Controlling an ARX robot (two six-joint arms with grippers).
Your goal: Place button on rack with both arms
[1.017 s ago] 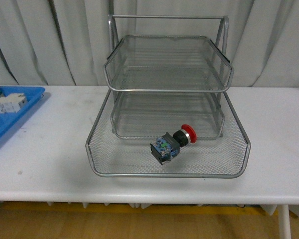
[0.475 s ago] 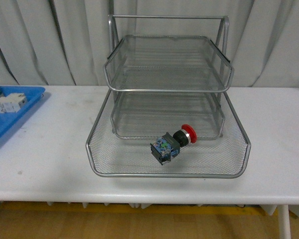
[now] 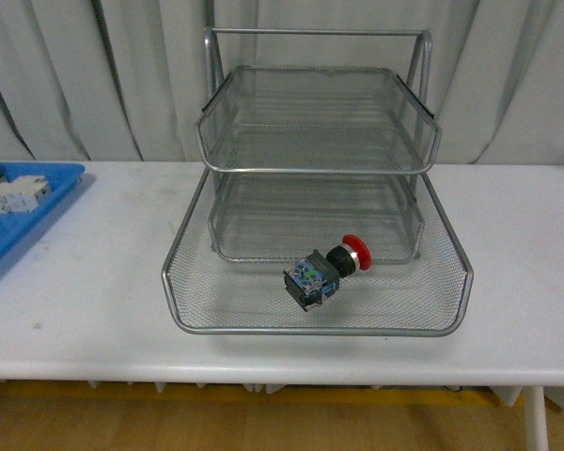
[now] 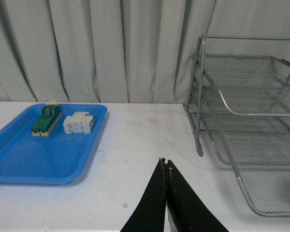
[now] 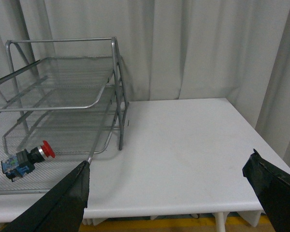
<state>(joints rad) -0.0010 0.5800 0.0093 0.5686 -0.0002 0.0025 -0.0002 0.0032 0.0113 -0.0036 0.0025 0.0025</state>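
Observation:
The button (image 3: pixel 323 271), with red cap and black body with a bluish label, lies on its side in the pulled-out bottom tray of the silver wire rack (image 3: pixel 316 324); it also shows in the right wrist view (image 5: pixel 26 158). Neither arm shows in the front view. My left gripper (image 4: pixel 165 163) is shut and empty, above the white table between the blue tray and the rack (image 4: pixel 217 96). My right gripper (image 5: pixel 169 169) is open wide and empty, above the table to the right of the rack (image 5: pixel 117 92).
A flat blue plastic tray (image 4: pixel 19 162) at the table's left holds a green-and-cream block (image 4: pixel 45 121) and a white blocky component (image 4: pixel 79 123). It shows at the left edge of the front view (image 3: pixel 38 211). Grey curtains hang behind the table.

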